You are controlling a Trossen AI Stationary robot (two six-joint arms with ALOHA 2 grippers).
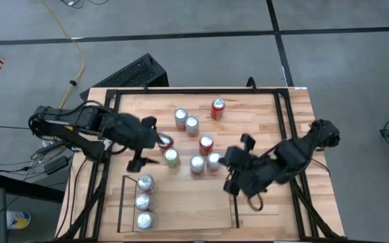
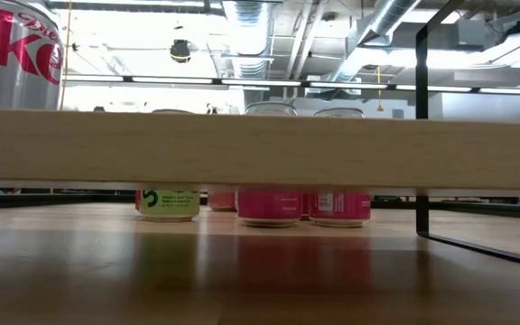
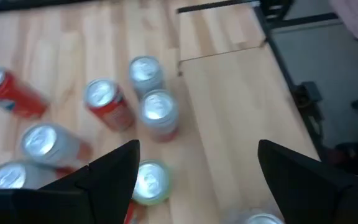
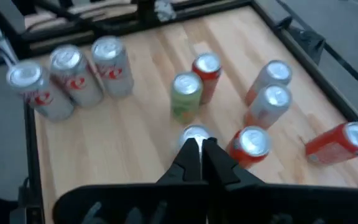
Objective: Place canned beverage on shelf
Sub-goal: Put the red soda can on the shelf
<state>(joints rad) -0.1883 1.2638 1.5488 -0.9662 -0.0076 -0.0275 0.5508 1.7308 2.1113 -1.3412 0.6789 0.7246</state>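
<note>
Three silver cans stand upright in a row along the shelf's left rail. Left end effector gapes open beyond the shelf; right end effector is closed, empty, at its right rail.

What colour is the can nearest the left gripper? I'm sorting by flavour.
Red, with a silver top: the red can beside the open left gripper. Clearest in the right wrist view.

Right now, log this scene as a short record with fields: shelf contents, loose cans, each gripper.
shelf: three silver cans standing in a row along its left side
loose cans: about eight upright on the table, silver, red and one green can
left gripper: open, above the table just left of the green can, holding nothing
right gripper: shut, empty, beside the rightmost silver can
</note>
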